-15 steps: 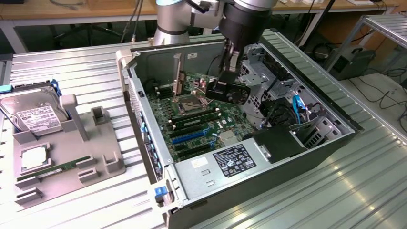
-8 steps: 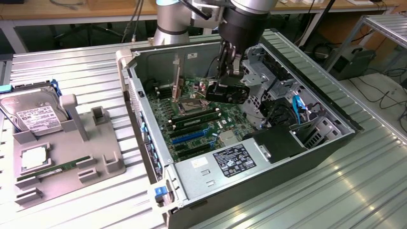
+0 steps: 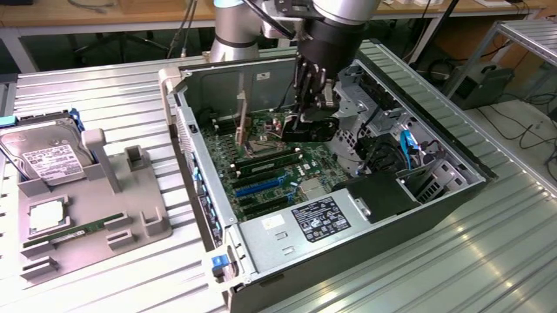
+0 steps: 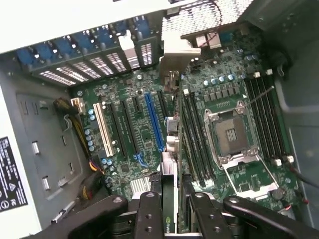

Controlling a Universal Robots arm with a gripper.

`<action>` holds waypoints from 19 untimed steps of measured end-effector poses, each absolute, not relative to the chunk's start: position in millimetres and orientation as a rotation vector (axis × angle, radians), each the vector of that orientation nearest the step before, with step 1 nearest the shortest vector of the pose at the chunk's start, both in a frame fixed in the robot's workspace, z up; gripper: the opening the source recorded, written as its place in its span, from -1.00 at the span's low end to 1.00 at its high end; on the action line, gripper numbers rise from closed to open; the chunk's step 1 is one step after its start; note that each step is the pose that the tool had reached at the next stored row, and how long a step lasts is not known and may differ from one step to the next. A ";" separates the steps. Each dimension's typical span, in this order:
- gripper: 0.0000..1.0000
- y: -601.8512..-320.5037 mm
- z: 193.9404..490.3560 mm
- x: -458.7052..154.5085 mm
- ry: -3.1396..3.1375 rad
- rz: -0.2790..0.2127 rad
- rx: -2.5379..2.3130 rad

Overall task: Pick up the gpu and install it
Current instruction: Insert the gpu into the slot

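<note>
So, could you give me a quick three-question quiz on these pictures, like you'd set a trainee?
1. True or false: the silver boxy hard drive with a white label lies inside the open grey metal computer case.
2. What is the robot's black gripper holding above the green motherboard?
A) a screwdriver
B) the thin, flat black gpu
C) nothing
3. What does the hard drive rest on?

Key:
1. False.
2. B.
3. The grey moulded holder tray, outside the case on the exterior view's left.
</note>
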State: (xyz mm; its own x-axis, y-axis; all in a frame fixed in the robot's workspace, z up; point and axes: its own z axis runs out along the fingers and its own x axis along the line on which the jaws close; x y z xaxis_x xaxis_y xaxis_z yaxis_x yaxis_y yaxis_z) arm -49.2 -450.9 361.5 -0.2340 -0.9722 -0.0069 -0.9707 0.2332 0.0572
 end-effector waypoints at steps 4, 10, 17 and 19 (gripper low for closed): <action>-0.47 -450.9 359.9 -49.3 -2.367 -0.080 2.019; -0.47 -451.4 359.1 -49.9 -2.307 -0.098 2.101; -0.47 -467.2 351.6 -55.7 -2.305 -0.111 2.113; -0.47 -469.8 348.6 -57.0 -2.299 -0.112 2.120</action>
State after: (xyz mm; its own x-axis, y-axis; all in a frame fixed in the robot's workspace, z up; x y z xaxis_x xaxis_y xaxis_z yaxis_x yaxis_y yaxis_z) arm -57.0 -469.8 348.6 -0.0822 -0.9958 -0.0391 -0.9950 0.0797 0.0608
